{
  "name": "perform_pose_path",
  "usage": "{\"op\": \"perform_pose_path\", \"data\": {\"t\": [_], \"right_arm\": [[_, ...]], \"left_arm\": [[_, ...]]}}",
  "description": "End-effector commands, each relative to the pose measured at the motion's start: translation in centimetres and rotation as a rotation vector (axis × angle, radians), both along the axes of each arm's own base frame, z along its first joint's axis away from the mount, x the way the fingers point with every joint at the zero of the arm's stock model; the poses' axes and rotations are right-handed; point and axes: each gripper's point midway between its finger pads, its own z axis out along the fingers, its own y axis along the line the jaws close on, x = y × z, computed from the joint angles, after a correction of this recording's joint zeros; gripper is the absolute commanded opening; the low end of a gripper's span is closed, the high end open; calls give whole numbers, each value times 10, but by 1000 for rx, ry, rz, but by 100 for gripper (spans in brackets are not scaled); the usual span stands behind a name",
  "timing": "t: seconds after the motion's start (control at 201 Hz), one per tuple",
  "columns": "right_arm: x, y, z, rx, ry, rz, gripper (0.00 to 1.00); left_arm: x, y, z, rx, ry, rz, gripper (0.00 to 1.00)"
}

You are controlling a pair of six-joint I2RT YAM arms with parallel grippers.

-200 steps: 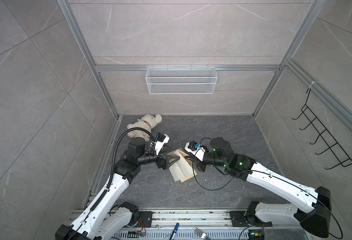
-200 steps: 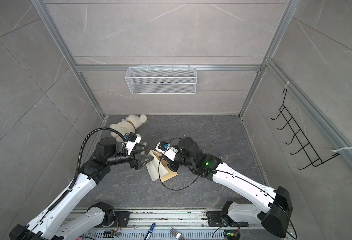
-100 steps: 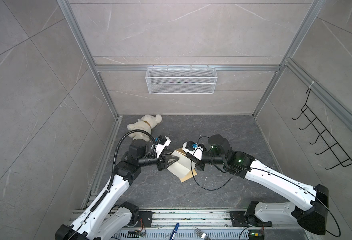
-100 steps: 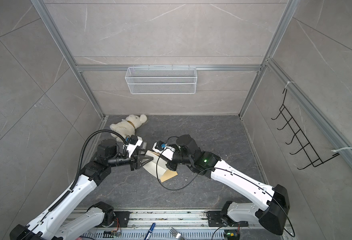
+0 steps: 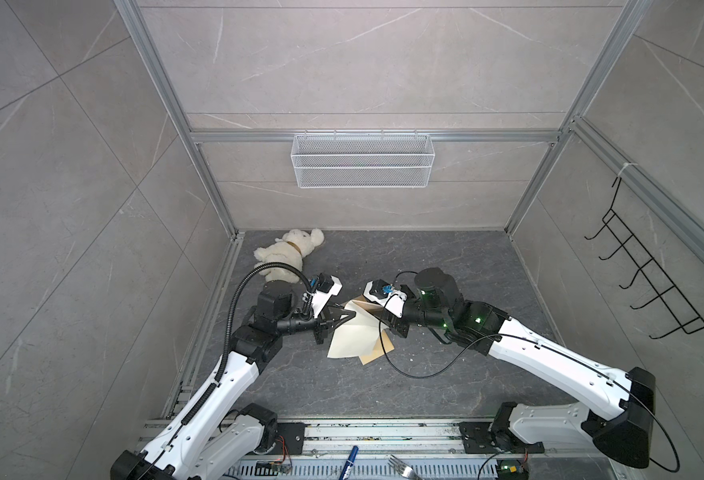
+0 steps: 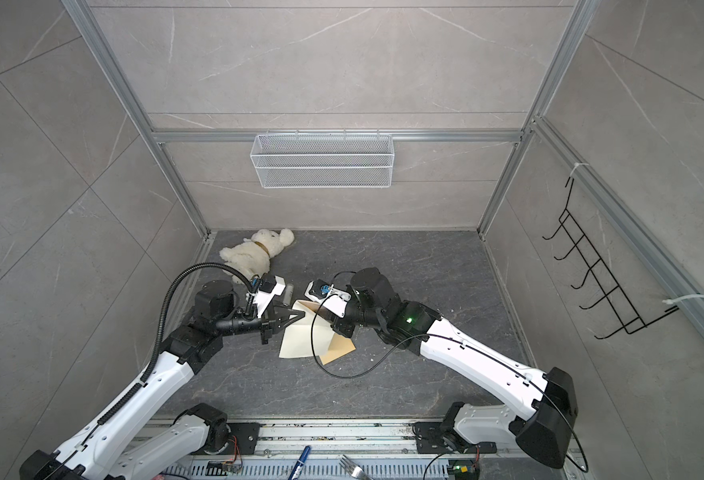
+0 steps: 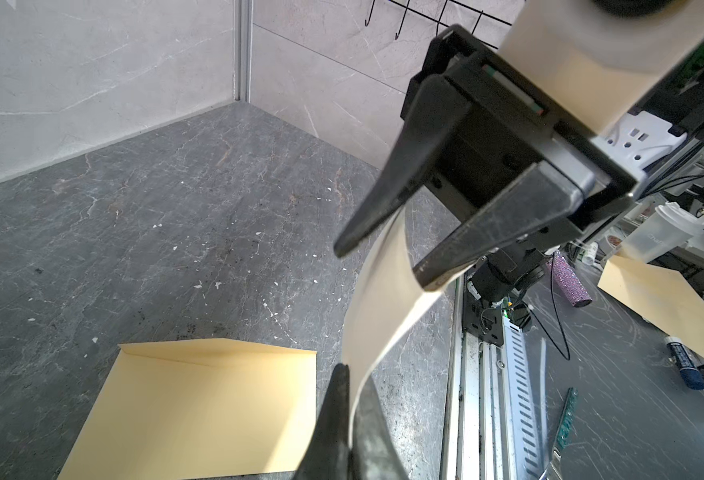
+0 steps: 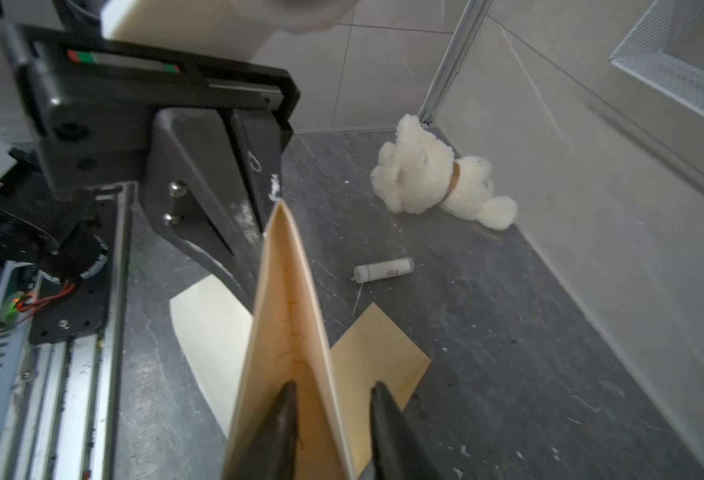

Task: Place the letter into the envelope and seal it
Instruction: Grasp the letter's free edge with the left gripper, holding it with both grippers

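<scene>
Hanging over the envelope (image 7: 200, 399), the letter (image 8: 288, 332) is clamped by the left gripper (image 7: 344, 374), jaws together; the right gripper (image 8: 333, 388) is seen with jaws parted (astride the folded sheet).

White shells on both arms (image 5: 225, 382), black joints; there, behind the left gripper (image 5: 352, 323), a ribbed black hose (image 5: 231, 316); behind the right gripper (image 7: 383, 266), a thin black cable (image 5: 418, 376) and green lights (image 5: 478, 320); tapered black fingers (image 7: 387, 195), red-green stripe (image 8: 121, 58) atop the housing, two silver screws (image 8: 174, 188) beside it.
</scene>
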Motion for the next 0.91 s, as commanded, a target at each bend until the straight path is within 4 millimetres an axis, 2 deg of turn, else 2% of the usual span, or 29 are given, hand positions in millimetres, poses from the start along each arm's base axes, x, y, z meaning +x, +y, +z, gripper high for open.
{"op": "perform_pose_path", "data": {"t": [0.0, 0.11, 0.179, 0.249, 0.368, 0.598, 0.901], "right_arm": [[7, -28, 29, -21, -118, -106, 48], [-5, -42, 40, -23, -151, -89, 67], [-22, -41, 43, -12, -137, -6, 75], [-35, -37, 45, 3, -107, 63, 80], [-48, -25, 46, 22, -58, 156, 80], [-42, 7, 45, 28, 7, 239, 78], [-44, 25, 32, 8, 85, 306, 59]], "left_arm": [[-2, 1, 10, -7, -108, -5, 0], [-5, 3, 8, 5, -155, -18, 0], [-7, 3, 5, 13, -178, -27, 0], [-9, 4, 4, 19, -203, -35, 0], [-14, 4, 4, 20, -241, -60, 0], [-31, 4, 5, 3, -328, -135, 0], [-40, 3, 7, -15, -364, -182, 0]]}}
